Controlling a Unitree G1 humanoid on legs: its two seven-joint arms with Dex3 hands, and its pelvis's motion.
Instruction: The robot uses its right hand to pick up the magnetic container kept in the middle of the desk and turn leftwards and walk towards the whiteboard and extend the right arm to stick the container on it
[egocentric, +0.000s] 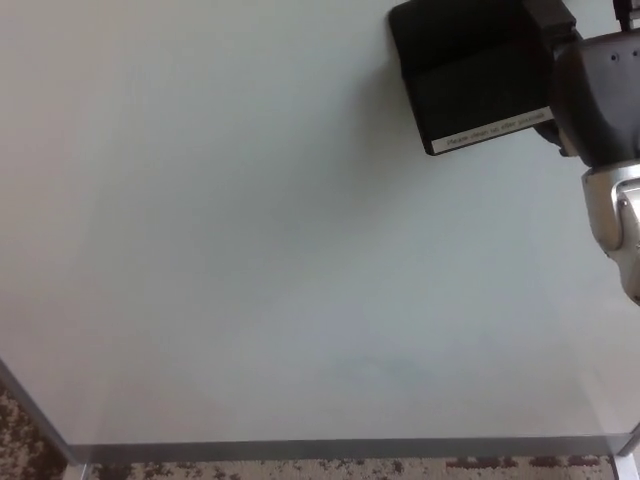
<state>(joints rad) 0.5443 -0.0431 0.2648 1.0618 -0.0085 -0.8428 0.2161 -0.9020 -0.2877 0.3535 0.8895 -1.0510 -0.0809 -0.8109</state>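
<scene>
A smooth, matte whiteboard (250, 230) fills nearly the whole frame, pale grey-white and unmarked, with a thin metal edge running along the bottom and slanting up at the lower left corner. Below that edge a strip of speckled brown and cream carpet (300, 468) shows. In the upper right of the frame sits the magnetic container (470, 75), a black, boxy, flat-faced thing with rounded corners and a slightly glossy plastic look; a narrow white label with small, unreadable print runs along its lower rim. It lies against the board surface, tilted a little so its right side sits higher. The right hand (560, 60) comes in at the far right, its dark, rounded wrist housing covering the container's right edge, with a silvery metal forearm segment (620, 220) below it at the right border. The black fingers (550, 20) touch the container's right side, but the wrist hides the grip, so I cannot tell whether they clasp it or have let go. The left hand does not show anywhere in the head view
</scene>
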